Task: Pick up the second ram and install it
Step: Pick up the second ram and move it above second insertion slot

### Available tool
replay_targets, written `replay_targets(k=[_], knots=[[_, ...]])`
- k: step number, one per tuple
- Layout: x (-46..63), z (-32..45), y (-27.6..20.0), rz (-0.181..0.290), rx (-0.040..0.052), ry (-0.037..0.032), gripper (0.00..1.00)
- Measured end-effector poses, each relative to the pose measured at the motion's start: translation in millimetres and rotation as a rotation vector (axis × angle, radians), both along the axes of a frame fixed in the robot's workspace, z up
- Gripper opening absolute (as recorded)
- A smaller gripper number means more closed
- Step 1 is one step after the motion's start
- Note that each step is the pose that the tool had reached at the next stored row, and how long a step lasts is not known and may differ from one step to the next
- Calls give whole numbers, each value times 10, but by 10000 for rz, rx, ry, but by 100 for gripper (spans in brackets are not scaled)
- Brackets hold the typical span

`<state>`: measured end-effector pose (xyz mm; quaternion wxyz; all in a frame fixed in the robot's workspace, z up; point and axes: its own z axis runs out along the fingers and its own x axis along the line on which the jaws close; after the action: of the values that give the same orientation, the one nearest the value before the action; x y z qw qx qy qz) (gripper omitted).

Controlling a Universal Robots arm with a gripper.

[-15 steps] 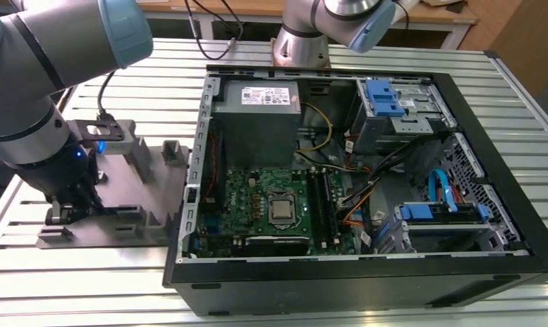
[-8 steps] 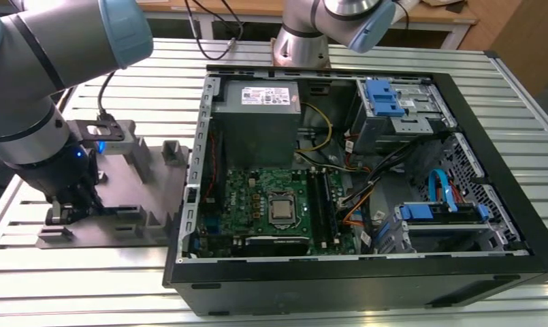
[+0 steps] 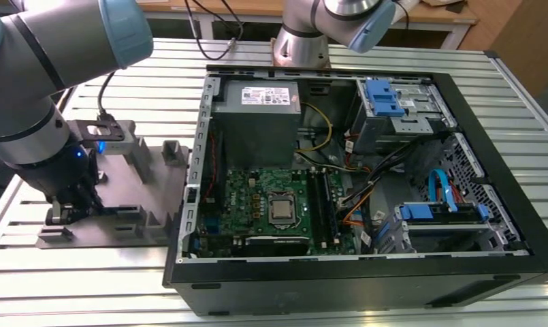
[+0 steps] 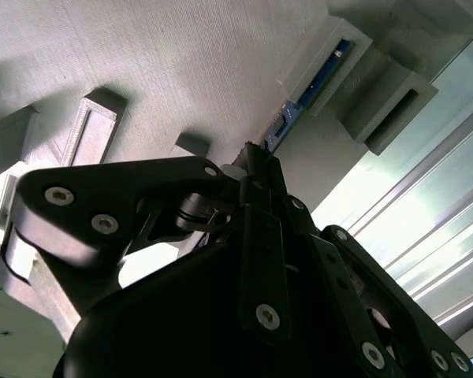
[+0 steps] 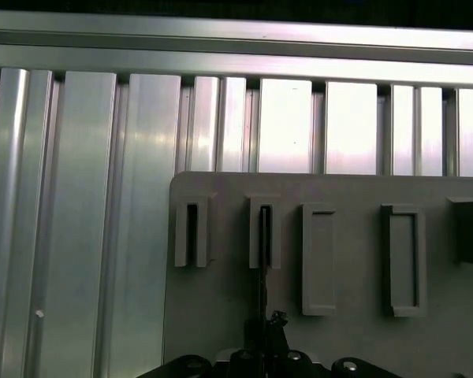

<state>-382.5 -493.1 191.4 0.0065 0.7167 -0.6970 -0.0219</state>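
The pincer point(image 5: 266, 324) grips the second ram point(image 5: 262, 252), which stands on edge in a slot of the grey holder point(image 5: 221, 315). The holder lies on the table point(image 3: 74, 272) beside the computer case point(image 3: 346, 289).

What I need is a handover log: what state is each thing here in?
computer case: lying down, side open, interior exposed.
processor: bare, no cooler over it.
grey holder: flat on the table beside the computer case.
second ram: on edge in a grey holder slot, not installed.
gripper: shut on the second ram.
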Motion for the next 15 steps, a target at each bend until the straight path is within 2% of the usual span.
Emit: replay_targets(k=[5,11,15], knots=[[1,13,1,-1,7,-9,14],[0,168,0,-1,-2,1,14],[0,236,0,0,-1,-1,14]])
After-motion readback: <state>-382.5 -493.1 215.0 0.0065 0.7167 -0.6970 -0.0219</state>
